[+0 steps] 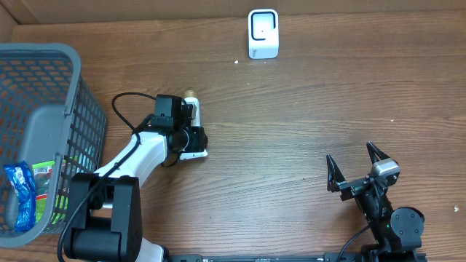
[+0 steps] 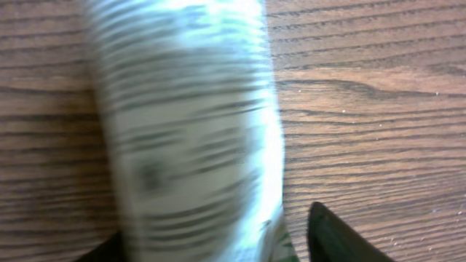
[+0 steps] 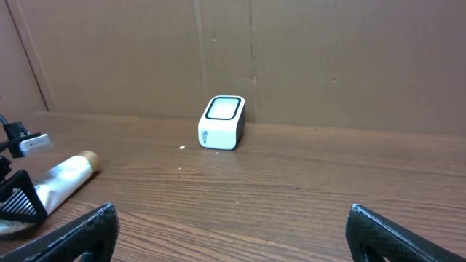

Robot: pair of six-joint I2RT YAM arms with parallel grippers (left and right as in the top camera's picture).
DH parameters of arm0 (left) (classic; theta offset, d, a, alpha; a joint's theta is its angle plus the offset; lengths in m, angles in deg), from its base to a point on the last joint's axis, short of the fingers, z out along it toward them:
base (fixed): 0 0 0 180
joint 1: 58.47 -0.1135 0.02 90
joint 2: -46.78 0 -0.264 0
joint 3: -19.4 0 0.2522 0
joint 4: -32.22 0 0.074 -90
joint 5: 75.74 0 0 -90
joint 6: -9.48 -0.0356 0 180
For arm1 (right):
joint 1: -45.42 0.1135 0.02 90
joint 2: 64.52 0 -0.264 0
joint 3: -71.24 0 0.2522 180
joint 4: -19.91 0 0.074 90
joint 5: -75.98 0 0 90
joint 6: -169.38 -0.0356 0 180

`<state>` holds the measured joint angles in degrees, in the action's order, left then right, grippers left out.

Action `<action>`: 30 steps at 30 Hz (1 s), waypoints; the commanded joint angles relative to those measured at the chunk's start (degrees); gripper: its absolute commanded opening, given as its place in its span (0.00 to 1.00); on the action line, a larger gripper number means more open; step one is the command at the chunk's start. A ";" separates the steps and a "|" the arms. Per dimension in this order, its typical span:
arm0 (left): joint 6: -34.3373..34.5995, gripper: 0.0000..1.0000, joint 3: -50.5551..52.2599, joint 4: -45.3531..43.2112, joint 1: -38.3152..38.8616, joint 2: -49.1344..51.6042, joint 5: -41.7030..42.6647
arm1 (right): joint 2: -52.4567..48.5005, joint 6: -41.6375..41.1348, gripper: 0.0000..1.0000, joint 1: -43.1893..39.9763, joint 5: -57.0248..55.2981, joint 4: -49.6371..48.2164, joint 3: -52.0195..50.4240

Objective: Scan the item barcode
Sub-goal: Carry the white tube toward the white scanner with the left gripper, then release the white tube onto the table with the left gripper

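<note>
From overhead, the brown wood-grain table (image 1: 306, 109) carries a white box-shaped barcode scanner (image 1: 263, 34) at 12 o'clock, close to the far edge. A silvery-white squeeze tube (image 1: 194, 109) with a tan cap lies flat just left of centre, toward 9 o'clock. Its cap points to 12 o'clock, and it is well apart from the scanner. The left gripper (image 1: 191, 135) sits over the tube's lower half, and its black body hides the jaws from here. A grey plastic mesh basket (image 1: 87, 124) fills the 9 o'clock edge, with a blue packet (image 1: 20, 193) and a green item (image 1: 45, 175) inside. The right gripper (image 1: 357, 171) rests at about 4 o'clock, its two black fingers spread wide with nothing between them.

In the left wrist view the tube fills the left and middle, blurred, so its print cannot be read. One black finger (image 2: 335, 236) at 5 o'clock stands clear of the tube, with a strip of wood showing between them. The other barely shows at 7 o'clock, against the tube's edge. The claw is spread astride the tube, not pinching it.

In the right wrist view the scanner sits near the centre, before a brown cardboard wall (image 3: 328, 58). The tube lies at 9 o'clock with its cap toward the scanner. The right fingers show at 7 and 5 o'clock, wide apart over bare wood.
</note>
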<state>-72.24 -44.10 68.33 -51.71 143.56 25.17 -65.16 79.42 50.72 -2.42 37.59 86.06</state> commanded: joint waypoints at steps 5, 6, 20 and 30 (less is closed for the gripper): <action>-0.79 0.62 -6.51 6.19 0.17 -1.05 0.22 | 0.48 -0.22 1.00 0.26 -0.17 -0.35 -0.61; -0.79 0.62 -8.79 8.33 0.17 -1.07 -0.50 | 0.48 -0.22 1.00 0.26 -0.17 -0.35 -0.61; 1.18 0.60 -47.84 45.20 0.00 -1.55 -9.11 | 0.48 -0.22 1.00 0.26 -0.20 -0.35 -0.61; 3.65 0.63 -58.18 55.45 -0.11 -7.72 -14.69 | 0.48 -0.22 1.00 0.26 -0.17 -0.35 -0.61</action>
<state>-70.65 -98.94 122.23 -51.71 139.75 14.57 -65.16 79.35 50.72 -2.42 37.61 86.06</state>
